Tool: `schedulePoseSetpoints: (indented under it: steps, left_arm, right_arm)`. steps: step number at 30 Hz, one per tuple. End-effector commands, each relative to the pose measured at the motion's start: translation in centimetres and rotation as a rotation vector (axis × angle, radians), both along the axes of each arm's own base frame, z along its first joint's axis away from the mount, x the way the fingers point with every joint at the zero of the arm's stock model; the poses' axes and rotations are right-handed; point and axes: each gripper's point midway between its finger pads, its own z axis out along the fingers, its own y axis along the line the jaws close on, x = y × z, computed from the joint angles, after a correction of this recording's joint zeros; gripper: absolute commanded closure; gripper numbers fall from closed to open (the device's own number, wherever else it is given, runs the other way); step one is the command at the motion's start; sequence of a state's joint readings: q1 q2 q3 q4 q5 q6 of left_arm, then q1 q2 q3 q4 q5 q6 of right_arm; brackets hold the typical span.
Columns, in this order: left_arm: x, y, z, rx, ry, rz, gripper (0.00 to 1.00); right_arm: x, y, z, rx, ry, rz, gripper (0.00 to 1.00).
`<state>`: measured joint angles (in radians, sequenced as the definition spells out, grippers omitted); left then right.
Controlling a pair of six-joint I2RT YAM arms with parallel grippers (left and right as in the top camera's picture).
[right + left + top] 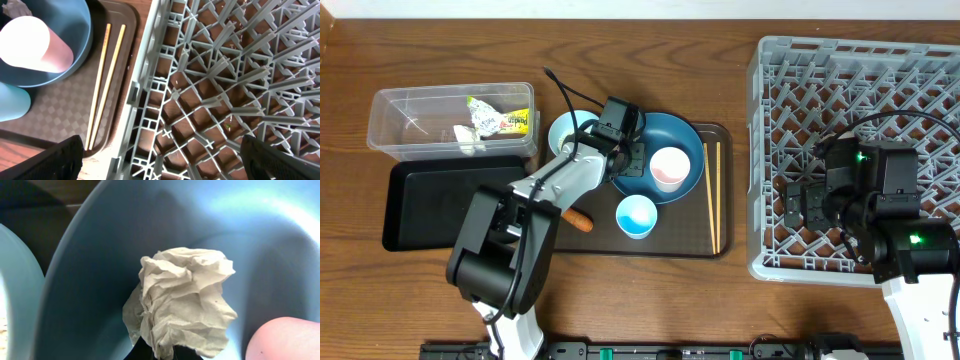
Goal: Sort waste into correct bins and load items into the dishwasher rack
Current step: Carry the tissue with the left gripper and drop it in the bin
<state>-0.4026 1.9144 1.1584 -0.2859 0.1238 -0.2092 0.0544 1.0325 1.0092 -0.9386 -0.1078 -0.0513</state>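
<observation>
Clearing up: the left gripper (631, 160) reaches into the dark blue dish (686, 133) on the brown serving tray (670, 246). As far as the wrist view shows, its fingers are closed on the lower edge of a wad of crumpled white paper (182, 300). The pink cup (667, 167) lies in the same dish just beside the wad. The light blue cup (637, 215), white bowl (563, 128) and chopsticks (712, 195) wait around it, with the carrot piece (580, 221) at the tray's left edge. The clear tub (405, 108), already holding a printed wrapper (512, 121) and other white scraps, sits off to the left, next to the black tray (425, 205). Over the dishwasher rack (772, 75), the right gripper (800, 205) hangs with jaws spread wide and nothing between them. The pinch looks thin, so the lift probably wants to go straight up, clear of the dish wall and the cup. Only then should it swing across to the tub and let go low inside it. Otherwise the light wad could snag or drift out.
</observation>
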Motion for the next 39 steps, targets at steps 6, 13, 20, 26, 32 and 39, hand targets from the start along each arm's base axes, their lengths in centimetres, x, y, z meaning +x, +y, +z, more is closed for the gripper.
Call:
schedulePoseSetpoints:
  steps: [6,13,20,26,32,39]
  left_arm:
    - [3.1,2.1,10.4,-0.037,-0.240,0.064,0.94]
    - [5.4,13.7,17.2,0.074,-0.434,0.362,0.94]
    - [5.9,24.4,16.1,0.119,-0.421,0.602,0.92]
    - [5.5,28.5,13.7,0.139,-0.363,0.683,0.57]
    - [5.8,27.6,14.7,0.049,-0.376,0.641,0.50]
    - [3.8,15.9,17.7,-0.252,-0.304,0.318,0.50]
  right_arm:
    - [0.3,-0.1,0.6,0.006,-0.012,-0.015,0.01]
    - [0.0,-0.1,0.4,0.005,-0.001,-0.015,0.01]
    - [0.0,-0.1,0.5,0.005,-0.002,-0.015,0.01]
    - [0.1,-0.1,0.5,0.005,-0.003,-0.015,0.01]
    - [0.0,-0.1,0.5,0.005,-0.002,-0.015,0.01]
    - [0.1,-0.1,0.5,0.005,-0.003,-0.015,0.01]
